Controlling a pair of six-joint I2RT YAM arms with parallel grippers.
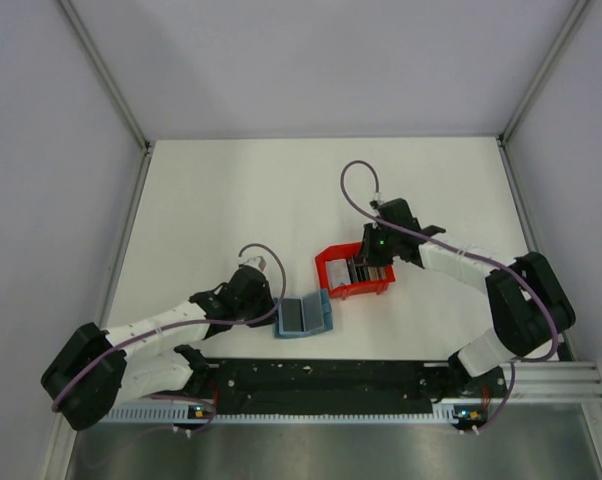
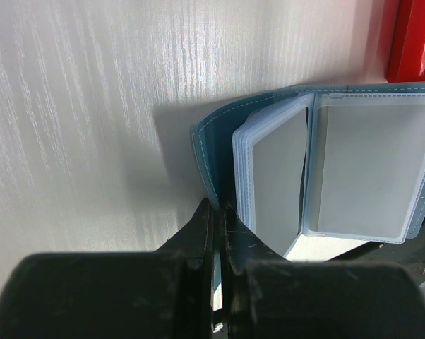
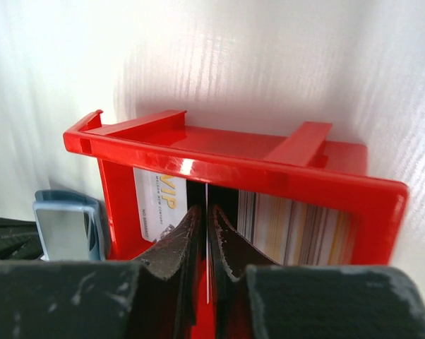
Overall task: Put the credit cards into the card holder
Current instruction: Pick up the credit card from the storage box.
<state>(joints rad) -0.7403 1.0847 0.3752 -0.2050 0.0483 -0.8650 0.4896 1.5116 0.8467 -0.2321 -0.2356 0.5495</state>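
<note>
Right gripper (image 3: pixel 207 212) clamps a credit card (image 3: pixel 207 191) in red tray (image 3: pixel 234 169).
Lift straight (mind rim); left gripper (image 2: pixel 217 208) pinches card holder (image 2: pixel 212 131).

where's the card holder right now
In the top view the card holder lies open at the near edge of the table, just front-left of the red tray, its left edge pinched by the left end effector.

- White matte table (image 1: pixel 231 200), faint grain.
- Teal-blue folding card holder (image 1: pixel 303 317) with clear sleeves, lying open at the tips of the left gripper (image 1: pixel 277 312).
- Red plastic open-topped box tray (image 1: pixel 331 270), directly beneath the right gripper (image 1: pixel 367 266).
</note>
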